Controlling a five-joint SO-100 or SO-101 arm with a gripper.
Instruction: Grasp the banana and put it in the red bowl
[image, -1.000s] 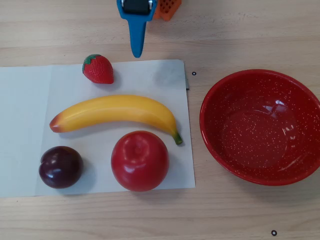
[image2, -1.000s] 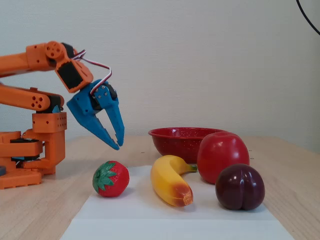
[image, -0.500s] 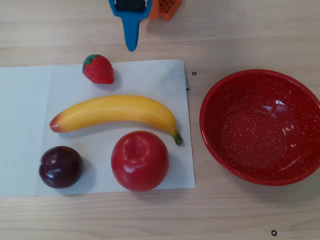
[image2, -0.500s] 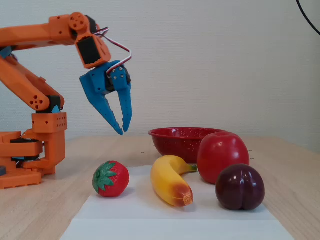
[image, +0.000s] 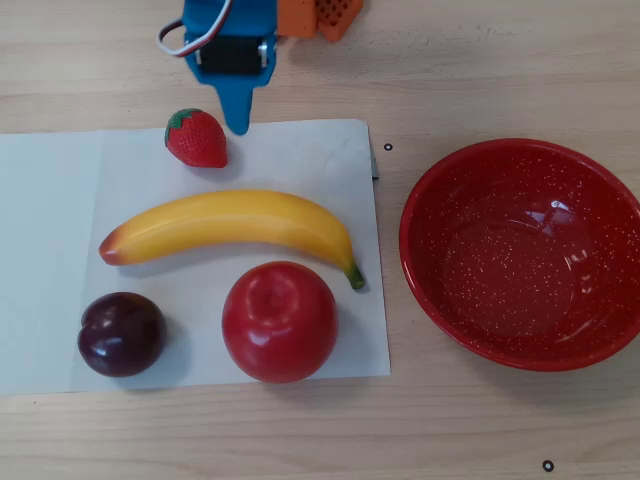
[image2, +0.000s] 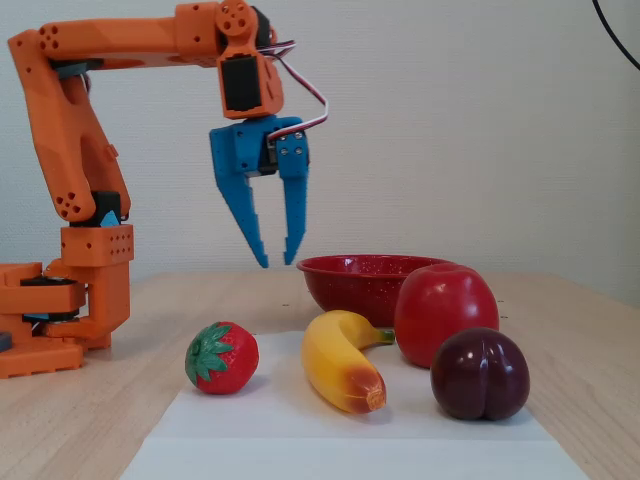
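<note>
One banana on paper, blue tool raised above, parted, empty

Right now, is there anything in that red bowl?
Empty. The overhead view shows the red bowl with only bare speckled interior; the banana lies on the paper.

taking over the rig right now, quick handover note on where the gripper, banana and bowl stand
Gripper: the blue two-finger gripper is open and empty, pointing down, raised well above the table.
Banana: the long curved yellow toy banana lies untouched on the white paper sheet, between the red toy strawberry and the shiny red apple; a dark purple plum lies near its orange tip.
Bowl: the large speckled red bowl is empty, to the right of the sheet in the overhead view.
Done: nothing yet.
Left: descend, grasp the banana, carry it into the bowl.
</note>
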